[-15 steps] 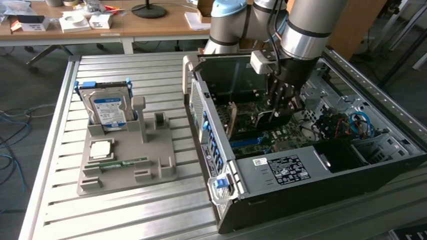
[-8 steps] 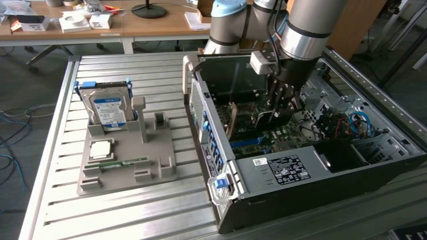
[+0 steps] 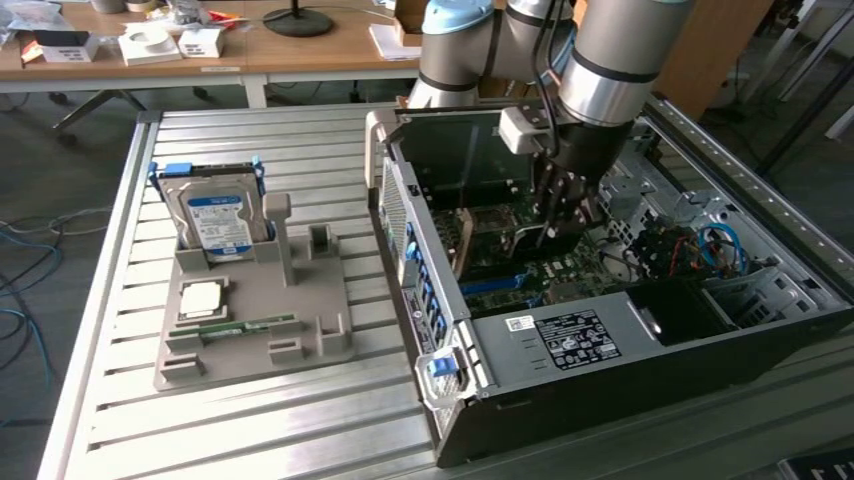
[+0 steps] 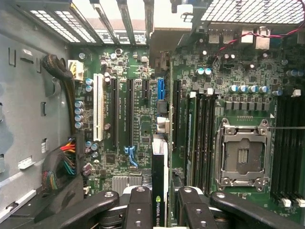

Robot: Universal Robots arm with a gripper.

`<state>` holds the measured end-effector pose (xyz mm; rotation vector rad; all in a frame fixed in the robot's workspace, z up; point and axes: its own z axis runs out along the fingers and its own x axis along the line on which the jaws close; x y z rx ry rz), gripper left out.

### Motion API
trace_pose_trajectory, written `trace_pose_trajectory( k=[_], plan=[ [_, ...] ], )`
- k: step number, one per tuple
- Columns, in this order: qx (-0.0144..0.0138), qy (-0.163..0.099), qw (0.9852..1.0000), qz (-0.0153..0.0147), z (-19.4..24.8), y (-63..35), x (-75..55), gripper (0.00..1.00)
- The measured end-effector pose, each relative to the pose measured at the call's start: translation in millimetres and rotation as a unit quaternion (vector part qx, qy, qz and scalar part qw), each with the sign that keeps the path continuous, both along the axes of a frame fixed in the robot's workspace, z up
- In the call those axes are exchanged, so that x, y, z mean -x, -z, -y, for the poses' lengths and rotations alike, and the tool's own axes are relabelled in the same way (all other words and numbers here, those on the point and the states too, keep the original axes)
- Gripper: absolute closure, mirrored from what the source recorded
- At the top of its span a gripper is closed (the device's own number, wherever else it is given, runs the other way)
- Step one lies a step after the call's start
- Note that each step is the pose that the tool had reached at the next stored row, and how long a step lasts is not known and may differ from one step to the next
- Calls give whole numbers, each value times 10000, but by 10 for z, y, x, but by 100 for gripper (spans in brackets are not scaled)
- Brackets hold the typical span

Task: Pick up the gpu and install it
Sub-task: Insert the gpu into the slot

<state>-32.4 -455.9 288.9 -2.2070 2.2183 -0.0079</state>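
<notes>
The arm reaches down into the open computer case [image 3: 601,340], which lies on its side on the slatted metal worktop [image 3: 267,420], toward the edge at the exterior view's right. The hand [image 3: 558,225] is inside the case, low over the motherboard [image 4: 138,119].

In the wrist view the hand is closed on the gpu [image 4: 159,181]. The card is seen edge-on as a thin dark strip with a green logo label, and a black finger [image 4: 138,205] presses against each side of it. The gpu hangs above the board, roughly in line with the short blue slot [image 4: 159,88] and just beside a long black slot [image 4: 176,112]. I cannot tell whether it touches a slot. The empty processor socket [image 4: 243,157] lies well to one side.

A gray holder [image 3: 254,320] sits toward the worktop's opposite edge. It carries an upright hard drive [image 3: 214,215], a processor chip [image 3: 200,298] and a green memory stick [image 3: 247,325].
</notes>
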Motion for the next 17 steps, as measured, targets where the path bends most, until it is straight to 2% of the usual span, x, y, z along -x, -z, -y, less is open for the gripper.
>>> trace_pose_trajectory(
  k=[14, 17],
  plan=[
    [0, 0, 10000, 0, 0, 65, 27, 74],
    [-1, 0, 10000, 1, 0, 74, 76, 74]
  ],
)
